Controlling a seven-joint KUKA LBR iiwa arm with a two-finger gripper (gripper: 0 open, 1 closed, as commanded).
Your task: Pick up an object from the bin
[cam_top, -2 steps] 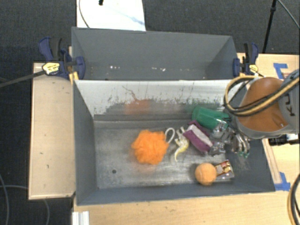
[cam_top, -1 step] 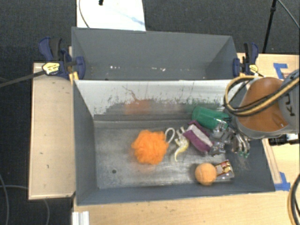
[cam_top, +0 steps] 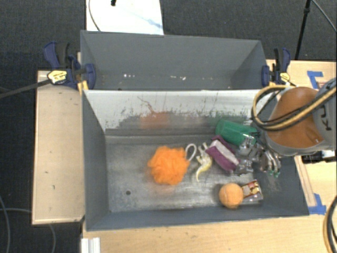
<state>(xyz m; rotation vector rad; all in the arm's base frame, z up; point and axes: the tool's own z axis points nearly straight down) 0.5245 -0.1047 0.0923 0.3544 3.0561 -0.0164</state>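
My gripper [cam_top: 256,160] is low at the right side of the bin, its metal body right beside a purple and white block [cam_top: 223,156] that lies tilted on the floor. Whether it touches the block I cannot tell. A green cylinder-shaped thing [cam_top: 234,131] lies just behind the block, against the back wall. In front of the gripper rest an orange ball [cam_top: 230,195] and a small clear piece with red and yellow parts [cam_top: 253,190].
An orange fluffy puff [cam_top: 168,165] sits in the middle of the bin floor, with a pale yellow-white curly toy [cam_top: 201,164] between it and the purple block. The arm's orange cover and cables hang over the bin's right rim.
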